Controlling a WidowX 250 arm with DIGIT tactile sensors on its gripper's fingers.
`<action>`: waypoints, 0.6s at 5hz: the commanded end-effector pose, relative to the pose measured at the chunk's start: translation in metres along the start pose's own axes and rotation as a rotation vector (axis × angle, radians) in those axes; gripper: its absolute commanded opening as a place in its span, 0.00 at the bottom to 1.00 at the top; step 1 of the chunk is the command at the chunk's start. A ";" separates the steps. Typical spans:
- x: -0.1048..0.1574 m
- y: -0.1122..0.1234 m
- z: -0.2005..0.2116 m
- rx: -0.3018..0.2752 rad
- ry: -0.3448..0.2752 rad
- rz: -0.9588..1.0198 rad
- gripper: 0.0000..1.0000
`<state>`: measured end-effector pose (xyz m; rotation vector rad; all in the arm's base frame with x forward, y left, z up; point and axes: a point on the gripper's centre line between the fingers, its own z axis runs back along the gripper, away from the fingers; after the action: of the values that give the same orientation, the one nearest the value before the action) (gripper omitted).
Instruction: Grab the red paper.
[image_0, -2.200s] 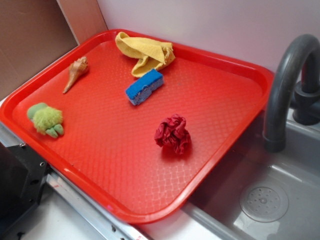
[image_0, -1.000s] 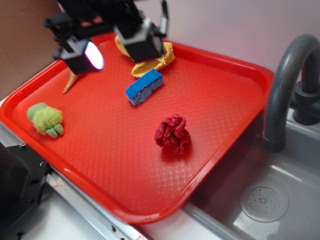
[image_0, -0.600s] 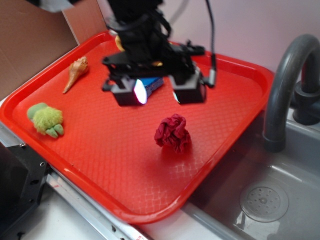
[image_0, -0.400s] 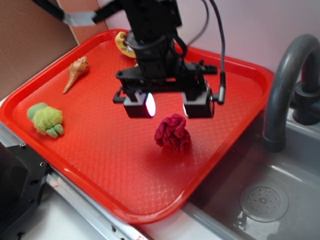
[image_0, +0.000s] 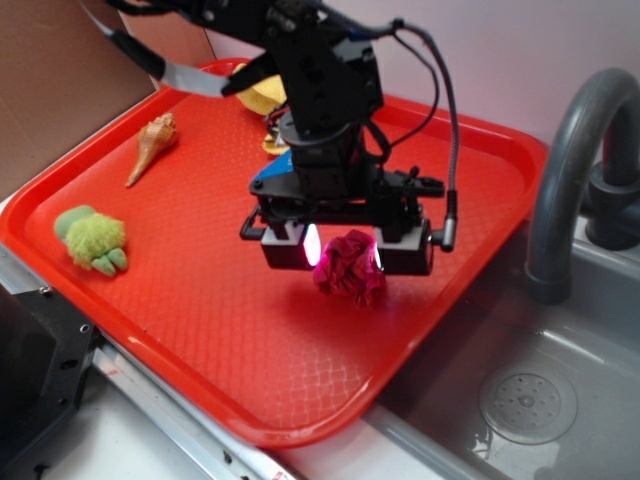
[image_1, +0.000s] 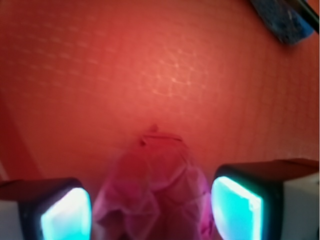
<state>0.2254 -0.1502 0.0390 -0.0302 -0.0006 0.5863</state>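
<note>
**Straddling the red paper, ready to close**

My gripper (image_0: 345, 250) hangs with its fingers apart, one on each side of the red paper (image_0: 350, 268), so closing would catch the wad. The paper sits on the red tray (image_0: 200, 300), toward the sink-side rim, well apart from the blue sponge (image_1: 282, 20) behind my arm.

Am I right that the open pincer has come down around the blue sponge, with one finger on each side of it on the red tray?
Not quite: the open pincer straddles the crumpled dark red paper wad, not the sponge. The exterior view shows it, and the wrist view confirms a finger on each side, on the red plastic tray.
</note>
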 end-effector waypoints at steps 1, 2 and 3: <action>0.000 -0.007 -0.008 -0.003 -0.017 -0.019 0.26; -0.002 -0.006 -0.012 0.007 -0.015 -0.019 0.00; 0.000 -0.002 -0.004 -0.006 -0.028 0.003 0.00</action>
<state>0.2218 -0.1519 0.0246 0.0055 -0.0044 0.5721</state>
